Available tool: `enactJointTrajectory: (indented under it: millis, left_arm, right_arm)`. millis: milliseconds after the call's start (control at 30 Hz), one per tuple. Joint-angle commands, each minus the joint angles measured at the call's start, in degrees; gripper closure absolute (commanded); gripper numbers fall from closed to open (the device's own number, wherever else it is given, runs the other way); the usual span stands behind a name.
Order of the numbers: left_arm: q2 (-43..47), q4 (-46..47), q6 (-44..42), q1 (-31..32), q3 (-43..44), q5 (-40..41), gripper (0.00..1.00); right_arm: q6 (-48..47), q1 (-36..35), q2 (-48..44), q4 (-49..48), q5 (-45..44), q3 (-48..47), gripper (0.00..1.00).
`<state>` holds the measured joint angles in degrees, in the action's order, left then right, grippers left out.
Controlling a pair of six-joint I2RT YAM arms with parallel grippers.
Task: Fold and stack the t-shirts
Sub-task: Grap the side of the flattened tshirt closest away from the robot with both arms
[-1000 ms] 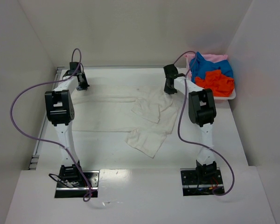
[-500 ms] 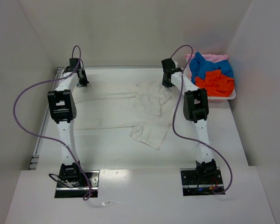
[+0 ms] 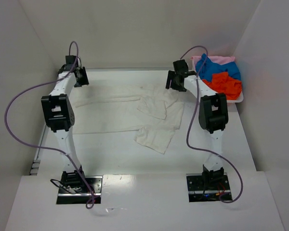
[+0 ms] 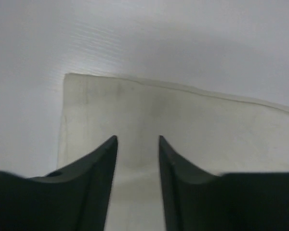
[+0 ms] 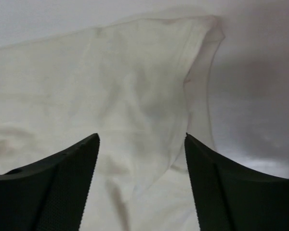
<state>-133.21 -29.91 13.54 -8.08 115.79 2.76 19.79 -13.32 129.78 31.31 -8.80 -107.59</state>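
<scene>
The large off-white t-shirt [image 3: 120,115] lies folded lengthwise across the table, with a sleeve [image 3: 154,139] sticking out toward the near side. My left gripper [image 3: 80,79] hovers open over the shirt's far left corner [image 4: 183,125], and nothing sits between its fingers [image 4: 106,159]. My right gripper [image 3: 170,84] stands wide open above the far right end of the shirt [image 5: 135,86], which rests loose and wrinkled below it. Blue [image 3: 214,70], orange-red [image 3: 226,84] and pale pink [image 3: 224,59] t-shirts are heaped at the back right.
The coloured shirts fill a shallow white tray [image 3: 231,101] in the back right corner. White walls close in the table on the left, back and right. Purple cables [image 3: 19,103] loop off both arms. The arm bases [image 3: 77,185] are bolted at the near edge.
Both grippers carried the shirt's far edge toward the back wall, then opened and let it go. The cloth now lies flat and both grippers have lifted off it.
</scene>
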Motion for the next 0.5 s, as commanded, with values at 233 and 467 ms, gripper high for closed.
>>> enactJointTrajectory:
  millis: [233, 467]
  left_arm:
    - [35.54, 4.07, 1.75, -0.89, -20.93, 2.07, 0.05]
    - [53.55, 4.86, 7.90, -1.50, -43.32, -1.70, 0.00]
  right_arm:
    - [4.37, 0.31, -37.71, -10.57, 6.16, 22.40, 0.00]
    - [12.27, -0.90, -51.97, -6.02, 6.86, 44.45, 0.00]
